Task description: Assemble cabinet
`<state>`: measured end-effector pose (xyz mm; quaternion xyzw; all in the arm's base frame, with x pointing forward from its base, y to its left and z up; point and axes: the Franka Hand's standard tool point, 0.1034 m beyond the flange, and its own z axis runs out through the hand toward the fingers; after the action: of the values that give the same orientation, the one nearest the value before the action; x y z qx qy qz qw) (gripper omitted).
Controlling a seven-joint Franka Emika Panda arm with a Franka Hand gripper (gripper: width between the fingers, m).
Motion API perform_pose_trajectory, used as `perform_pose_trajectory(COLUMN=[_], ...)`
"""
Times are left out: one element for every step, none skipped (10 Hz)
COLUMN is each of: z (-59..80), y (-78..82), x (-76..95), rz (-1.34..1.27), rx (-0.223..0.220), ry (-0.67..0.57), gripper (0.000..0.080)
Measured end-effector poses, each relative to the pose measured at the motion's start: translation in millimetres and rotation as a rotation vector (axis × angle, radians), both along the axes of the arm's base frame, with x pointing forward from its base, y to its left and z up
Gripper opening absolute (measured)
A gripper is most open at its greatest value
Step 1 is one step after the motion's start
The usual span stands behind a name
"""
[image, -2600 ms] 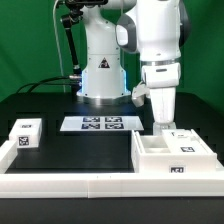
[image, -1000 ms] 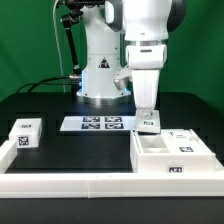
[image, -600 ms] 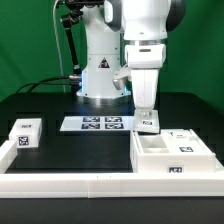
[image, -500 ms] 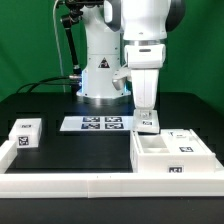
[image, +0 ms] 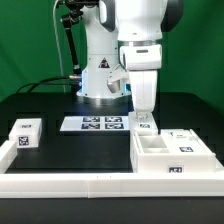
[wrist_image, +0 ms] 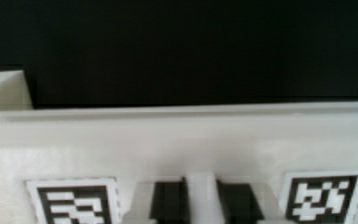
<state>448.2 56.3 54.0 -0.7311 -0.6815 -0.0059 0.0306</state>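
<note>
My gripper (image: 146, 116) hangs straight down over the far left corner of the open white cabinet tray (image: 150, 166). Its jaws are shut on a small white tagged cabinet panel (image: 146, 124), held just above the tray's back wall. In the wrist view the dark fingers (wrist_image: 165, 202) pinch a thin white ridge of that panel (wrist_image: 176, 140), with one tag on either side of them. One flat tagged panel covers the tray's right part. A tagged cabinet box (image: 25, 133) stands alone on the exterior view's left.
The marker board (image: 100, 124) lies flat on the black table before the robot base (image: 100, 75). A long white rail (image: 70, 183) runs along the front edge. Cables hang behind the base on the exterior view's left.
The arm carried the panel from over the tray's far right towards the exterior view's left. In the last second it shifted slightly further left. The tray and box stayed put.
</note>
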Motion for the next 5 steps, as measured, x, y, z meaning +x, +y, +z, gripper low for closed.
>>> perform_pose_trajectory(z=[-0.2,0.2,1.7,3.2,4.2], y=[-0.1,-0.1,-0.1,0.5,1.4], x=[-0.1,0.6,3.2,5.4,7.1], rz=[0.0,0.0,-0.001,-0.006,-0.012], rx=[0.0,0.0,-0.001,-0.002,-0.002], ry=[0.0,0.0,-0.002,-0.001,-0.004], gripper=[0.007,0.007,0.007,0.007,0.007])
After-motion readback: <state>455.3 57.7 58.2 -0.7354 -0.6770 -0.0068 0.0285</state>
